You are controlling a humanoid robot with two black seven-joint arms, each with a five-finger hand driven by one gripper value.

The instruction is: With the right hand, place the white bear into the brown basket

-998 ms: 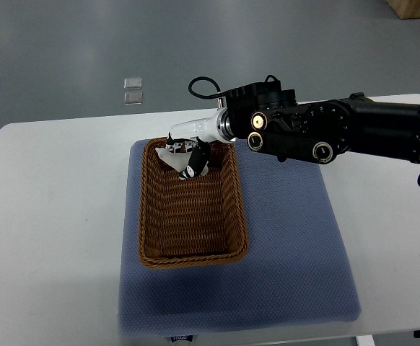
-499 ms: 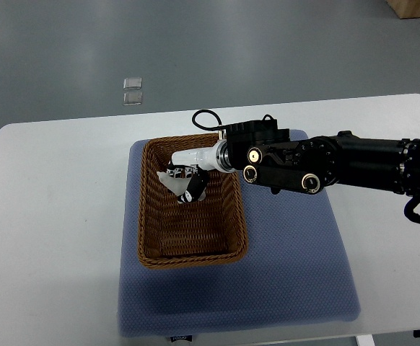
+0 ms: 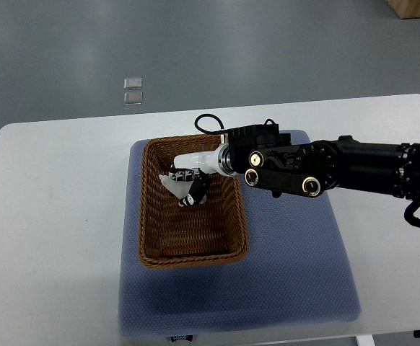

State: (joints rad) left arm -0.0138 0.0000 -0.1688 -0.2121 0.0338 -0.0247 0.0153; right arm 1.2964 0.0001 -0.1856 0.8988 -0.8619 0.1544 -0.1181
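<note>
Brown wicker basket point(image 3: 152, 238) sits on a blue mat point(image 3: 289, 267), long axis running away from the robot, mat centred on the white bench point(image 3: 51, 216). Mat probably serves as a non-slip base so the basket holds its place during the drop.

Right robot hand point(image 3: 187, 184) is inside the basket's far end, below rim level as far as the steep view allows. Its dark fingers point(image 3: 194, 193) are curled around a small pale object, taken to be the white bear point(image 3: 169, 184); only a whitish patch shows at the left of the hand, so shape cannot be confirmed. Grip reads as closed on the toy, not yet released. Whether the bear touches the basket floor cannot be told.

Right arm enters from the picture's right edge, black forearm lying nearly level across the mat, white wrist section crossing the basket's right wall, hand angled down and to the left. A black cable loops above the wrist.

Left arm not visible.

Judgement: task is at the release step; bear is over the far part of the basket, well inside the walls.
</note>
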